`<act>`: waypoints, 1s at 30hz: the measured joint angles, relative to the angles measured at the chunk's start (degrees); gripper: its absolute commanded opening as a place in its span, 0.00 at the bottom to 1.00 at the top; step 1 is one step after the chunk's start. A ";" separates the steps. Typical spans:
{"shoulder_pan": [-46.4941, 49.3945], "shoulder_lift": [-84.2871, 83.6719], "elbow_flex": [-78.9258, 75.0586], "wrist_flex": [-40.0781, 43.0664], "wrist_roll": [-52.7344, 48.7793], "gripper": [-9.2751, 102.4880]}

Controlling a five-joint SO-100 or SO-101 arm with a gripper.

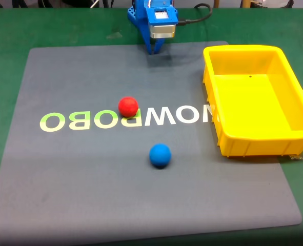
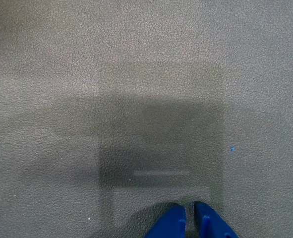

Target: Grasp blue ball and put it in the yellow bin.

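Note:
The blue ball rests on the grey mat, a little right of centre and nearer the front edge. To its right stands the yellow bin, with nothing inside. My blue gripper hangs at the back edge of the mat, far from the ball, pointing down. In the wrist view its fingertips come in from the bottom edge, nearly touching with only a thin slit between them, holding nothing, above bare mat.
A red ball lies on the mat left of and behind the blue one, over pale lettering. Green table surface surrounds the mat. A black cable runs from the arm toward the back right.

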 measured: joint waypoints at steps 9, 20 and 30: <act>0.00 0.00 0.00 0.00 0.00 0.08; 0.00 0.00 0.00 0.00 0.00 0.08; 0.00 0.00 0.00 0.00 0.00 0.14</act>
